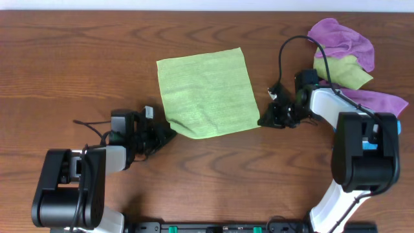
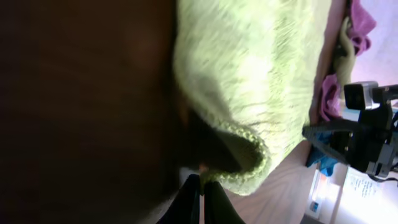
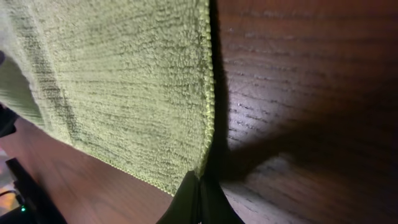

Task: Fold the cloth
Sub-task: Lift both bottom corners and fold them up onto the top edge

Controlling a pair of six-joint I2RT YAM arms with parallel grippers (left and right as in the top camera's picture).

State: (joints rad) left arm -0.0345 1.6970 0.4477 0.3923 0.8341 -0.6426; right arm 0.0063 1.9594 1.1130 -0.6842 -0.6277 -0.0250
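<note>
The lime-green cloth (image 1: 204, 94) lies spread flat in the middle of the wooden table. My left gripper (image 1: 169, 134) is at its near left corner. In the left wrist view the jaws (image 2: 202, 180) are shut on the cloth's (image 2: 249, 62) hem, which is lifted slightly and curled. My right gripper (image 1: 263, 120) is at the near right corner. In the right wrist view its jaws (image 3: 199, 180) are shut on the corner of the cloth (image 3: 124, 81). The white tag is not visible.
At the back right lie a purple cloth (image 1: 343, 35), a duller olive-green cloth (image 1: 346, 71) and another purple cloth (image 1: 381, 100), close behind my right arm. The right arm also shows in the left wrist view (image 2: 367, 137).
</note>
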